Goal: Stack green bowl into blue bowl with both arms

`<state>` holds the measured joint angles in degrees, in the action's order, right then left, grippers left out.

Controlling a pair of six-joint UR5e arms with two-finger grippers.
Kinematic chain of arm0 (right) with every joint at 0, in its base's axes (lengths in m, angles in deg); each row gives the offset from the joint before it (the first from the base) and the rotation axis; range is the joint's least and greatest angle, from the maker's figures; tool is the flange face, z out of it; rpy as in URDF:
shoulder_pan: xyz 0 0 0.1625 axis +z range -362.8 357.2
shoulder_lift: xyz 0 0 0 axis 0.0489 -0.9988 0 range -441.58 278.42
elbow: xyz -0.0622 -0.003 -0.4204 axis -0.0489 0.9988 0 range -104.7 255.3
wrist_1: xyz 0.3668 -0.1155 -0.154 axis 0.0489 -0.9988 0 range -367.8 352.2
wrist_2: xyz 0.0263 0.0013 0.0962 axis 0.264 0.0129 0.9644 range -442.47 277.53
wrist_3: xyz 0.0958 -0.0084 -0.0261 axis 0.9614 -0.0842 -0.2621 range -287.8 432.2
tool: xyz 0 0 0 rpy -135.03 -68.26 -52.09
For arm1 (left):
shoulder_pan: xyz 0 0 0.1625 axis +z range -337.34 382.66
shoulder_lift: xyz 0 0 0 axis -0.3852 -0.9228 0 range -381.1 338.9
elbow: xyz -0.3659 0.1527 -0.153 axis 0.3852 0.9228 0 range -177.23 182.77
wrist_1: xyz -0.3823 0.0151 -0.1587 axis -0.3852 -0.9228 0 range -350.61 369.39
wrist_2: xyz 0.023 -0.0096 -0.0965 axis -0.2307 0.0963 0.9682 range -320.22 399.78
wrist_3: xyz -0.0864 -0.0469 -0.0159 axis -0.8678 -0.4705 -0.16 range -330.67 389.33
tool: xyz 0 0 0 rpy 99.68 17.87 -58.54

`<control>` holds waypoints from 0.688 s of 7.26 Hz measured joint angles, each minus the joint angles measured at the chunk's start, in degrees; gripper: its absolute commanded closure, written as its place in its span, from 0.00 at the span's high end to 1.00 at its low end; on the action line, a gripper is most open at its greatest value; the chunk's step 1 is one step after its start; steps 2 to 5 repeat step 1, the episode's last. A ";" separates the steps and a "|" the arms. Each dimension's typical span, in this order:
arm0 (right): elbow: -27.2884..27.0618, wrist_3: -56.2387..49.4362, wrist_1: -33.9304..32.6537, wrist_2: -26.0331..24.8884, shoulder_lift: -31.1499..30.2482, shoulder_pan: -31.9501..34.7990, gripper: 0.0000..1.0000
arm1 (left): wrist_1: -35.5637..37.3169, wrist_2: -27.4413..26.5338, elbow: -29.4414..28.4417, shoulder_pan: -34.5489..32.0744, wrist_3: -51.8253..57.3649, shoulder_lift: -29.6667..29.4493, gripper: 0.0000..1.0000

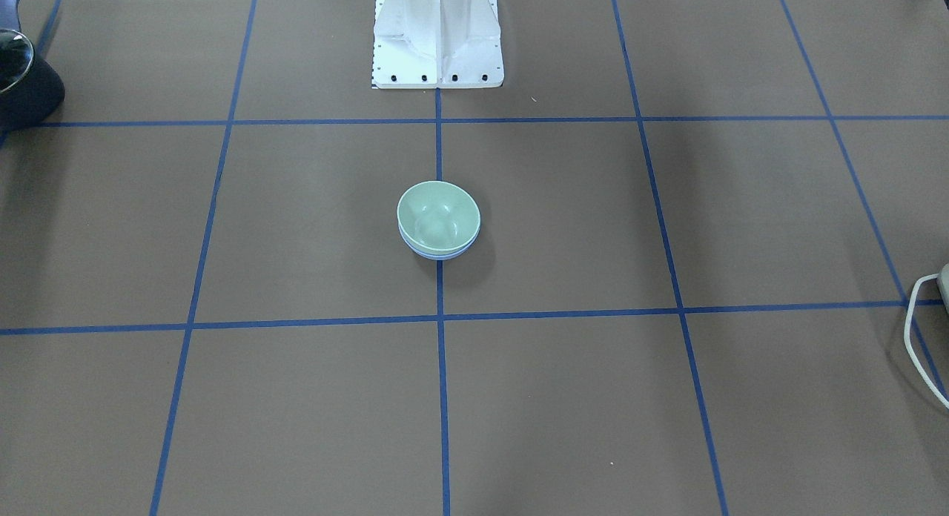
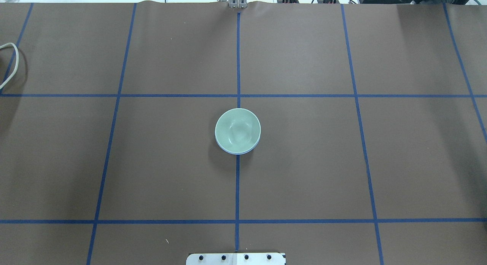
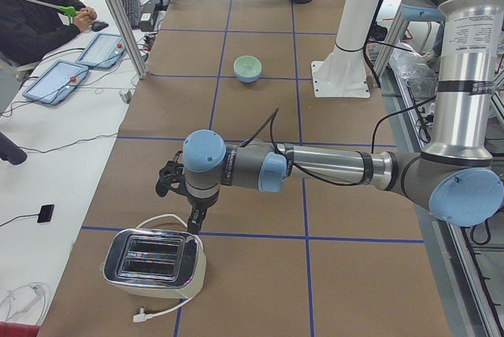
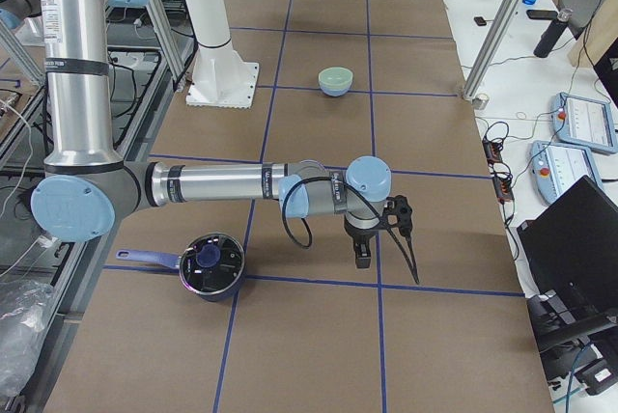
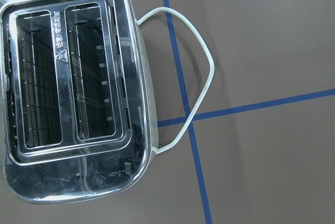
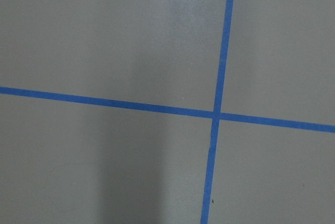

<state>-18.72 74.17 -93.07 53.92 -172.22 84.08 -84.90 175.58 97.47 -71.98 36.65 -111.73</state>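
The green bowl sits nested inside the blue bowl in the middle of the table, on the centre tape line. Only a thin blue rim shows under it in the overhead view, where the green bowl covers the blue bowl. Both arms are far from the bowls, at opposite table ends. My left gripper points down beside a toaster. My right gripper points down near a pot. Both show only in the side views, so I cannot tell if they are open or shut.
A chrome toaster with a white cable stands at the left end. A dark pot with a blue handle stands at the right end. The white pedestal is behind the bowls. An operator sits beside the table.
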 measured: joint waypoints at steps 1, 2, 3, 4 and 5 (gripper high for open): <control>-0.21 -0.46 0.17 0.09 -0.58 0.13 1.00 | -0.02 -0.06 0.12 0.00 0.01 0.01 0.98; -0.21 -0.46 0.17 0.09 -0.58 0.13 1.00 | -0.02 -0.06 0.12 0.00 0.01 0.01 0.98; -0.21 -0.46 0.17 0.09 -0.58 0.13 1.00 | -0.02 -0.06 0.12 0.00 0.01 0.01 0.98; -0.21 -0.46 0.17 0.09 -0.58 0.13 1.00 | -0.02 -0.06 0.12 0.00 0.01 0.01 0.98; -0.21 -0.46 0.17 0.09 -0.58 0.13 1.00 | -0.02 -0.06 0.12 0.00 0.01 0.01 0.98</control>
